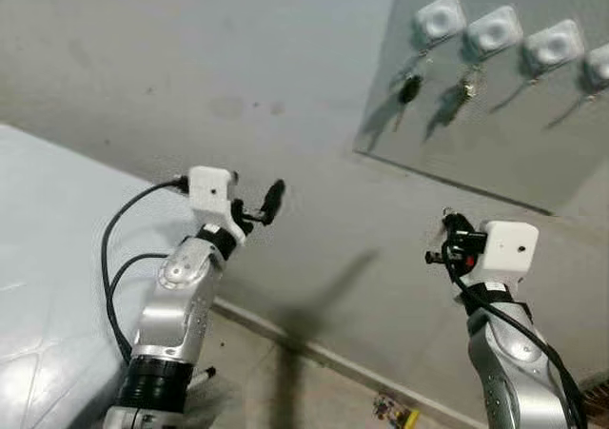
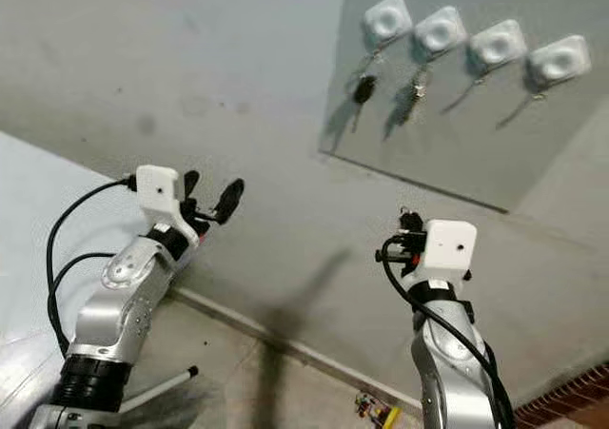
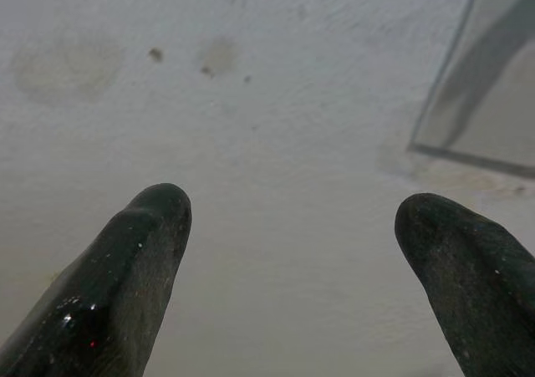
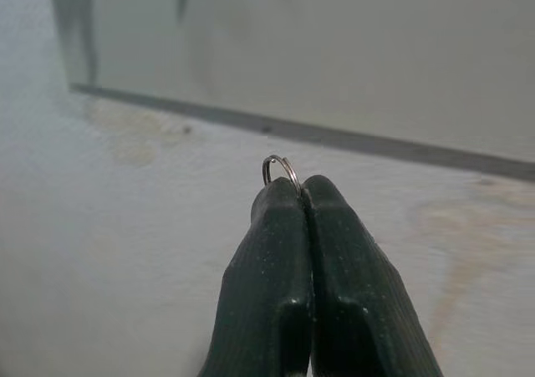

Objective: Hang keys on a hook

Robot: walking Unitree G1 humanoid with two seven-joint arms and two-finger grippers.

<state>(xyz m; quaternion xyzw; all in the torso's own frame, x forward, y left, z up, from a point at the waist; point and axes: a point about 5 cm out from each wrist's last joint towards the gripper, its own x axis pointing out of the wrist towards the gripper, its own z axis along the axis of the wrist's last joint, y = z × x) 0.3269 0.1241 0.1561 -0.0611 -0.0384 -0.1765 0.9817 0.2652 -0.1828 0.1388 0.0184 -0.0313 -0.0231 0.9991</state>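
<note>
Right gripper [image 4: 303, 195] has black fingers pressed around a thin silver key ring [image 4: 280, 167]; above it, a grey panel [image 2: 457, 153] carries four white hooks [image 2: 441, 30], two with dark keys [image 2: 363, 90]; left gripper [image 3: 292, 218] has black fingers before a pale grey wall [image 3: 276, 126] with brownish stains.
</note>
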